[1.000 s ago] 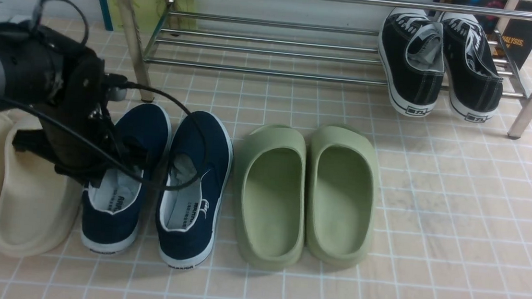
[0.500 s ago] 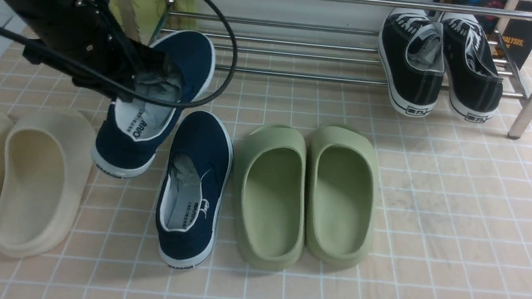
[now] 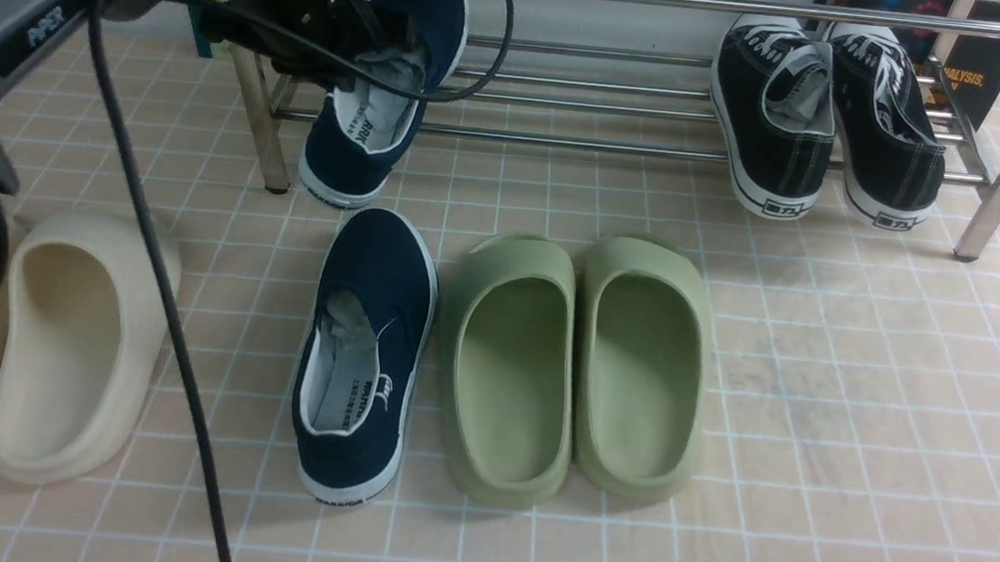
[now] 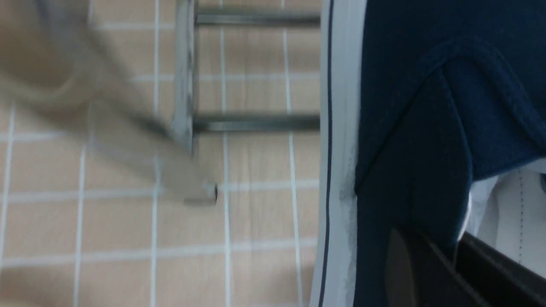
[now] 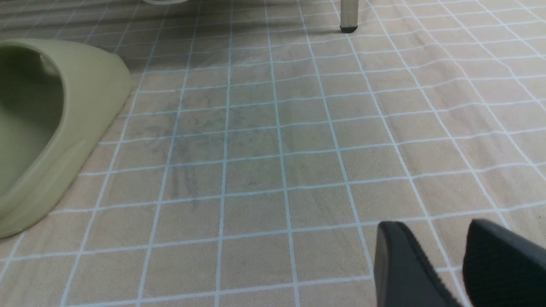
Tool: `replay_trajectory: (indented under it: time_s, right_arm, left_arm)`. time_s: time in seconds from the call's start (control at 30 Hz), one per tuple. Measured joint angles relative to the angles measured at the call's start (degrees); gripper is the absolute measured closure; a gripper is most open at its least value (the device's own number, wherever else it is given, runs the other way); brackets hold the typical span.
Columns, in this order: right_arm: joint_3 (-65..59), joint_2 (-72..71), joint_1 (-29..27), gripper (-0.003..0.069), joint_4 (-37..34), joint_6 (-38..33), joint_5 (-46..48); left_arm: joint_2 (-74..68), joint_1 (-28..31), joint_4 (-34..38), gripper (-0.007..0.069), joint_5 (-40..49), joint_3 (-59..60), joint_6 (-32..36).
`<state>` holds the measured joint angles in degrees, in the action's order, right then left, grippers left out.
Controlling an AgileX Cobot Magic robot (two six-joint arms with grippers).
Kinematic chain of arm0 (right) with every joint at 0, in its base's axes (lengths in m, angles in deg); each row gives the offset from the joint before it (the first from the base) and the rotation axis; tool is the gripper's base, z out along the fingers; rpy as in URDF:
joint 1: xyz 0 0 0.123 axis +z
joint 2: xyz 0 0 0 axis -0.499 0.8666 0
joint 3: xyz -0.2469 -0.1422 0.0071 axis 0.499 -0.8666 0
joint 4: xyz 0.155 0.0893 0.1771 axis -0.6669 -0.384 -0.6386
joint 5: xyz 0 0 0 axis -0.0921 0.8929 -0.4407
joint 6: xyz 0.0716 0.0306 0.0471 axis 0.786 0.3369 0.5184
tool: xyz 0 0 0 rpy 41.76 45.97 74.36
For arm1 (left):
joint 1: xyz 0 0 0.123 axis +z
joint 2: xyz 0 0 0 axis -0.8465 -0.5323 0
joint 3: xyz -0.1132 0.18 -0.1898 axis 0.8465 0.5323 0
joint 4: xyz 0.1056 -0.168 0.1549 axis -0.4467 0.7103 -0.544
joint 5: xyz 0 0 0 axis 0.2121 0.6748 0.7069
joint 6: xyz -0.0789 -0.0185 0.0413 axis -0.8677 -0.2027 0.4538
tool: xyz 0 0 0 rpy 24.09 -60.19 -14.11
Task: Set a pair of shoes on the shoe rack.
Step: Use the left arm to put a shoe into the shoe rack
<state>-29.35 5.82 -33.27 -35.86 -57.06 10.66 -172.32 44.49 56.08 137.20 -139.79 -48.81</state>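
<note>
At the rack (image 3: pixel 567 140), left arm (image 3: pixel 26 13) outstretched; tool (image 3: pixel 357 51) gripping shoe (image 3: pixel 357 155) — airborne.

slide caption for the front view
Left gripper holds one navy slip-on at the chrome shoe rack; its mate lies on the tiles.

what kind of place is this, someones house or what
Probably a home entryway, or a mock-up of one: a beige tiled floor, a chrome shoe rack holding black sneakers, and green slides beside a navy slip-on in front of it.

Grey-black left arm (image 3: pixel 9 19) (marked PiPER), black cables (image 3: pixel 158 274)
</note>
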Motion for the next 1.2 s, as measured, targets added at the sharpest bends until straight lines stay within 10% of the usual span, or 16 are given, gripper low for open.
replay_trajectory:
  time_s: [0.47, 0.9, 1.2]
  right_arm:
    - [0.0, 0.0, 0.0, 0.0421, 0.2, 0.0, 0.0]
    - [0.0, 0.0, 0.0, 0.0421, 0.2, 0.0, 0.0]
    - [0.0, 0.0, 0.0, 0.0421, 0.2, 0.0, 0.0]
  left_arm:
    - [-6.0, -0.1, -6.2, 0.0555, -6.6, -6.0, -9.8]
    - [-6.5, -0.1, -8.6, 0.0283, -7.7, -6.6, -10.5]
    - [0.5, -0.6, -3.1, 0.0360, 0.9, -7.4, -5.1]
